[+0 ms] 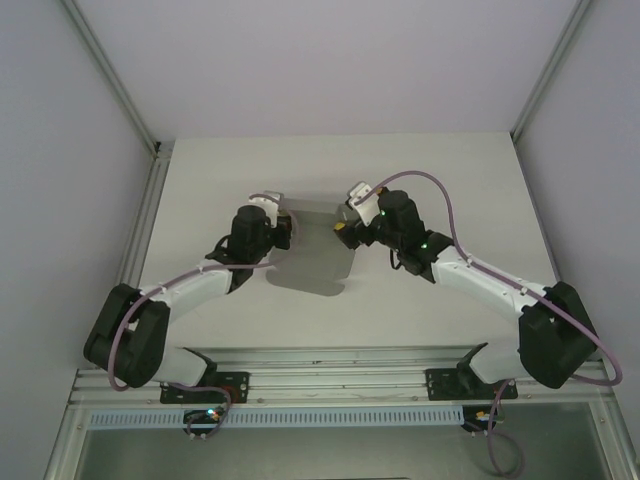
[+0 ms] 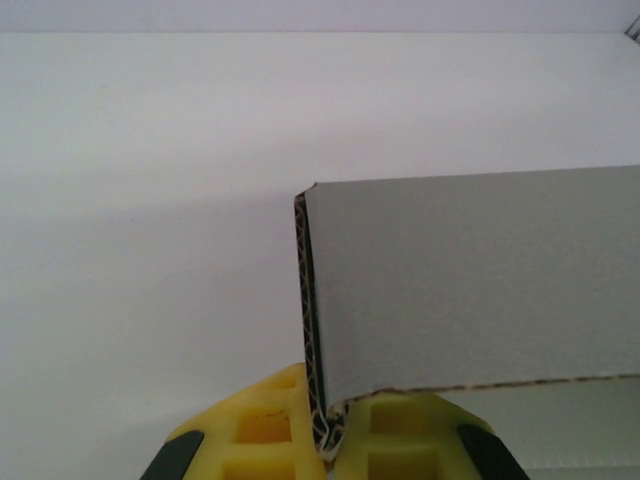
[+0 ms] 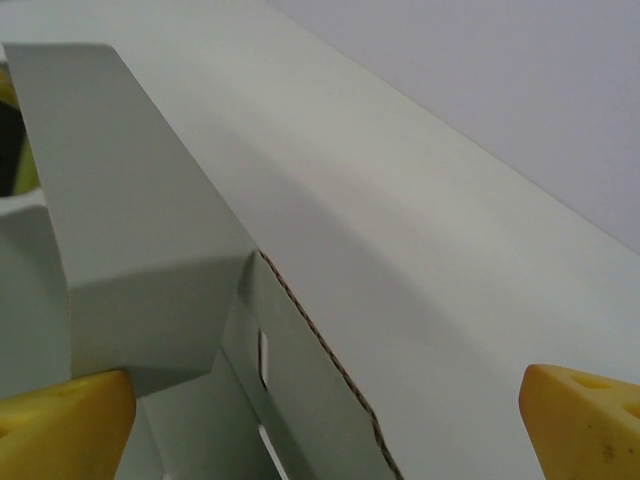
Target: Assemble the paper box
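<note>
Pale worktop (image 1: 200, 180), open room on to its far edge. At its middle, grey paper box (image 1: 315, 255), side edges hidden under both wrists. Left claw (image 2: 327, 442) pinching the box's folded corrugated edge; right claw (image 1: 345, 228) spread wide beside a raised flap, fingers cut off.

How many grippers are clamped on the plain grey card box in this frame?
1. The left gripper is pinched shut on the corrugated edge of the plain grey card paper box. The right gripper stands open, yellow fingers wide apart beside a raised flap.
</note>
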Motion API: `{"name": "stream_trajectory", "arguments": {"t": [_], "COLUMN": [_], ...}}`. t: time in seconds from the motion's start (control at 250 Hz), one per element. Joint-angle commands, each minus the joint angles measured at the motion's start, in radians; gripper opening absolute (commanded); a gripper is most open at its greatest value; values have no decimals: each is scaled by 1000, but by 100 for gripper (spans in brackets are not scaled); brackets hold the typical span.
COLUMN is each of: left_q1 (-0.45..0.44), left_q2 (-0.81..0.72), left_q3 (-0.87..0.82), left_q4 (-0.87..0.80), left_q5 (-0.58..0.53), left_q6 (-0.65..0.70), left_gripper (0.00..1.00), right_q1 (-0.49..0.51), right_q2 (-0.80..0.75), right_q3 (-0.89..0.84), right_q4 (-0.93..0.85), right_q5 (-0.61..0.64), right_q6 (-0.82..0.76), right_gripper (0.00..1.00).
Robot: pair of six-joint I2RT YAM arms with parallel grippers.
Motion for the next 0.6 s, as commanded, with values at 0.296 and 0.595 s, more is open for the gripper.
{"name": "stream_trajectory", "arguments": {"t": [0.296,0.595], "left_q1": [-42,-19], "left_q2": [25,24], "left_q3": [27,42], "left_q4": [54,-9], "left_q5": [40,-44], "left_q6": [-92,-130], "left_gripper": [0,0], "right_q1": [198,209], "right_q2": [239,76], "right_q3": [-6,-70], "right_q4": [670,385], "right_q5": [557,536], "right_q6": [-168,-49], "right_gripper": [100,100]}}
